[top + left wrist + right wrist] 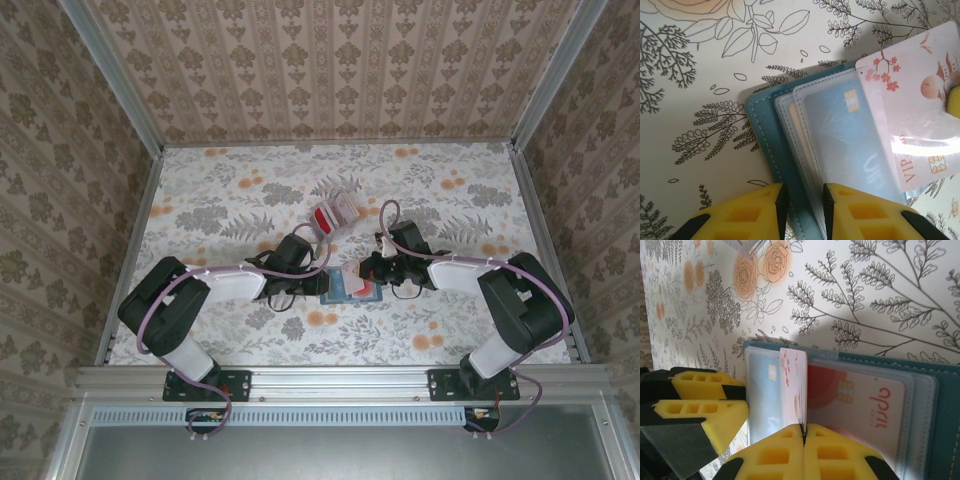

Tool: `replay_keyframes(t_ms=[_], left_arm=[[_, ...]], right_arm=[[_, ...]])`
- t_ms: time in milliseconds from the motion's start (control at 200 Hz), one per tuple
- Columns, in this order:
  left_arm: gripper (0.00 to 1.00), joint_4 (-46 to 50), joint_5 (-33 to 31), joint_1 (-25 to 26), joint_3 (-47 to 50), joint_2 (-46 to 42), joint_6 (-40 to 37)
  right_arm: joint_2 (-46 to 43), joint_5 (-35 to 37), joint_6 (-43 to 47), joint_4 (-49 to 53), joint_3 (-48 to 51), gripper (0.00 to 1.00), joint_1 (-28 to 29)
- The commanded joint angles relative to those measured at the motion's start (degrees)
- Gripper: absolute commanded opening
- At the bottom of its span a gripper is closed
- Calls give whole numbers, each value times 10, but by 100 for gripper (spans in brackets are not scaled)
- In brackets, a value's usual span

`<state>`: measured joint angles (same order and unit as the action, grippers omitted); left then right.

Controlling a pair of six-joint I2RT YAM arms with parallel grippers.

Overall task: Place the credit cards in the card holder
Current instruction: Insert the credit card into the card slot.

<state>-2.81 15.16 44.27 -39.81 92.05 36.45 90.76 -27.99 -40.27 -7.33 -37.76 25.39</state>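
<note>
The card holder (338, 291) lies open mid-table, teal cover (765, 130) down and clear sleeves up. One sleeve holds a blue card (845, 140), another a red and white card (860, 400). My right gripper (804, 432) is shut on a white credit card with red blossoms (795, 385). It holds that card on edge over the fold between the two sleeves (910, 95). My left gripper (805, 205) is part open around the holder's left edge, with the teal cover and sleeve edges between its pads. Its yellow fingers (705, 407) show beside the holder.
A clear plastic box (335, 213) with red and white cards in it stands just behind the two grippers. Both arms reach inward and meet over the holder. Metal rails and patterned walls bound the floral table (450, 330).
</note>
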Motion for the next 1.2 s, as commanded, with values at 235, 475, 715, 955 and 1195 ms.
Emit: replay_keyframes(t_ms=[235,475,715,955,1195], left_arm=[[28,14,-9,4,-6,9,9],[28,13,-11,5,-8,11,11],[28,17,-7,5,-18,19,7],[28,19,-10,5,-19,18,5],[28,21,-11,5,-18,18,5]], right_arm=[[24,71,14,15,-5,4,50],[36,85,4,11,-6,4,73],[69,87,-11,-8,-26,4,95],[85,83,-16,-15,-33,4,105],[51,105,3,31,-41,19,104]])
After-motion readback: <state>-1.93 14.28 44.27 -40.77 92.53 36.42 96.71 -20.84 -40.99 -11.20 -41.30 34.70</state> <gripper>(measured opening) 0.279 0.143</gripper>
